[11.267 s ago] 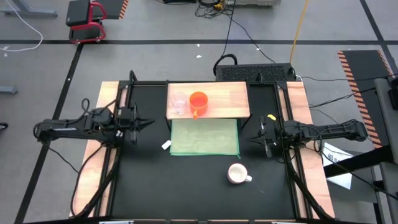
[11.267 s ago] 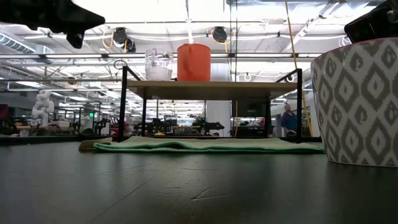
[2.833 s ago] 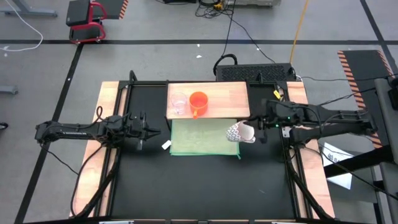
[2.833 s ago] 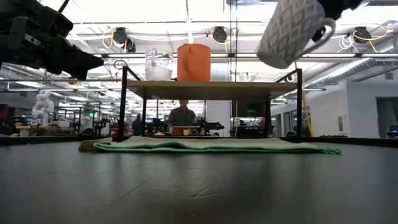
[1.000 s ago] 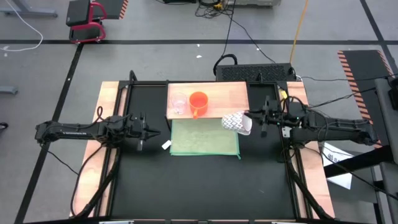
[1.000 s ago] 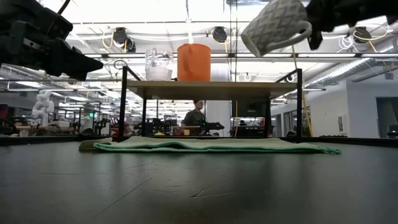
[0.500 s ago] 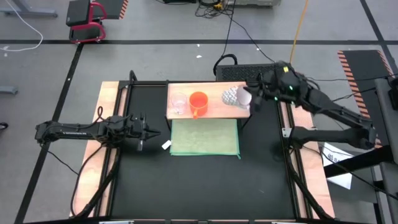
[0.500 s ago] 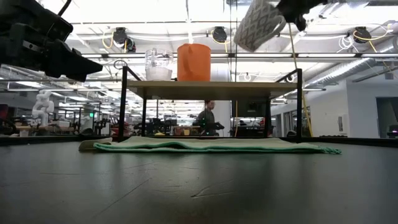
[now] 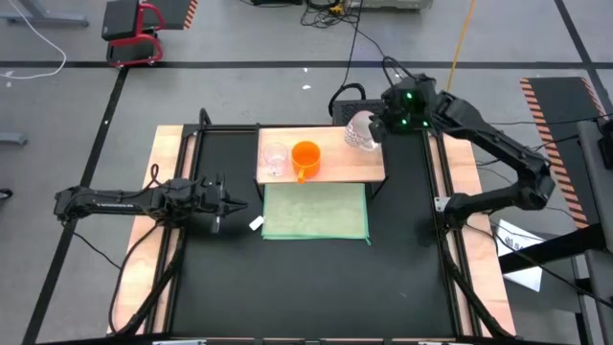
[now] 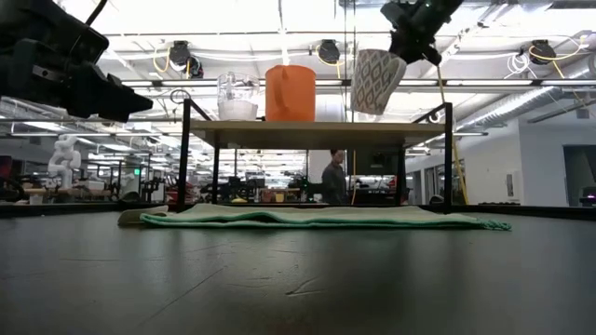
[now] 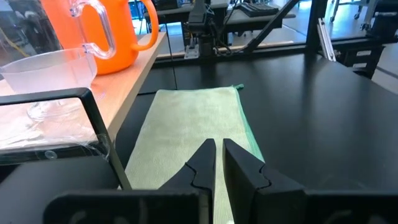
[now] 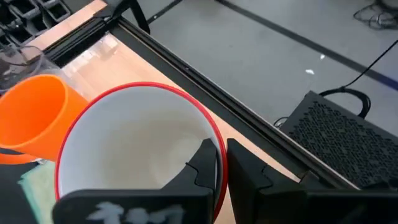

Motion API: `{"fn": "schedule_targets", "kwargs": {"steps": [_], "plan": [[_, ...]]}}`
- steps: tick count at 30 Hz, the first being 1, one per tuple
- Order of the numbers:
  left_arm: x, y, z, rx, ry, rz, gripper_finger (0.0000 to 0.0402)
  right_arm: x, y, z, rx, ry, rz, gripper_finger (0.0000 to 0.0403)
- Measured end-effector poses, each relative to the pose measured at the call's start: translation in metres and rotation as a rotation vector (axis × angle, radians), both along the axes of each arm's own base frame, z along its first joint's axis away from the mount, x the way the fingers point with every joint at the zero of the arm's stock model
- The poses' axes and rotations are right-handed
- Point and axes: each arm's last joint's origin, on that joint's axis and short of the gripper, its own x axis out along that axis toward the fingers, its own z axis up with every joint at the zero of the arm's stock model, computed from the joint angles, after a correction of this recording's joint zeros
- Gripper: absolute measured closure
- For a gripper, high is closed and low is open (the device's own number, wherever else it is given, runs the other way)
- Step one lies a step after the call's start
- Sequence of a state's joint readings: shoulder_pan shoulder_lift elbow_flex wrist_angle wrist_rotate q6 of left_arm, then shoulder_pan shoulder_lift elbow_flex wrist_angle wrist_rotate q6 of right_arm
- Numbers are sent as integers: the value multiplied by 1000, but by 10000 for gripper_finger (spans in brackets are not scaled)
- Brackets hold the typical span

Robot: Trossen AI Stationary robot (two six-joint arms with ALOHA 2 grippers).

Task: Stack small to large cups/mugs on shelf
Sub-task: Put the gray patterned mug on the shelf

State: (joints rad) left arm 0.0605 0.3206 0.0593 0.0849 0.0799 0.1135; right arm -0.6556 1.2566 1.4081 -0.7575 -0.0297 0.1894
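The white mug with a grey diamond pattern and red rim [image 9: 358, 130] hangs from my right gripper [image 9: 375, 126] over the far right corner of the pale-wood shelf [image 9: 330, 165], just above its top in the low view [image 10: 375, 82]. The clear cup [image 9: 276, 158] and the orange mug [image 9: 305, 156] stand on their bases on the shelf's left half. My left gripper [image 9: 226, 201] is shut and empty, at about shelf-top height over the black table to the left of the green mat [image 9: 314, 211]. My right gripper holds the white mug by its rim and wall [image 12: 215, 133], one finger [image 12: 204, 163] inside the mug and one outside. The fingers come from above, pointing down. The mug hangs nearly upright, mouth up, a little clear of the shelf top [image 10: 410, 125].
The shelf stands on a black frame with posts [image 10: 449, 158] above the far end of the green mat. A black vented box [image 9: 393, 111] sits behind the table. A small white tag [image 9: 256, 223] lies left of the mat. A person [image 10: 332, 181] walks in the room beyond.
My right gripper has carried the white mug from beside the shelf's near right edge toward the table's far edge, over the shelf to its far right corner. The mug has turned from lying tipped to nearly upright and has come down close to the shelf top.
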Motion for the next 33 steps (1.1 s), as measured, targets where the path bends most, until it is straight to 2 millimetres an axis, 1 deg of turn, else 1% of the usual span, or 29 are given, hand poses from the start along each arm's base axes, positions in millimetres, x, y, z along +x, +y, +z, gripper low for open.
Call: {"fn": "schedule_targets", "kwargs": {"steps": [7, 10, 16, 20, 30, 33], "plan": [[0, 0, -2, 11, 23, -2, 369, 7, -3, 21, 57, 21, -19, 394], [0, 0, -2, 11, 23, -1, 369, 7, -2, 26, 87, 27, -39, 394], [0, 0, -2, 12, 23, -1, 369, 9, -1, 20, 134, 76, -51, 394], [0, 0, -2, 12, 22, -2, 369, 13, 1, 19, 119, 88, -50, 394], [0, 0, -2, 12, 22, -1, 369, 16, 4, 9, 162, 171, -69, 394], [0, 0, -2, 12, 22, -1, 369, 18, 7, 9, 162, 172, -73, 394]]}}
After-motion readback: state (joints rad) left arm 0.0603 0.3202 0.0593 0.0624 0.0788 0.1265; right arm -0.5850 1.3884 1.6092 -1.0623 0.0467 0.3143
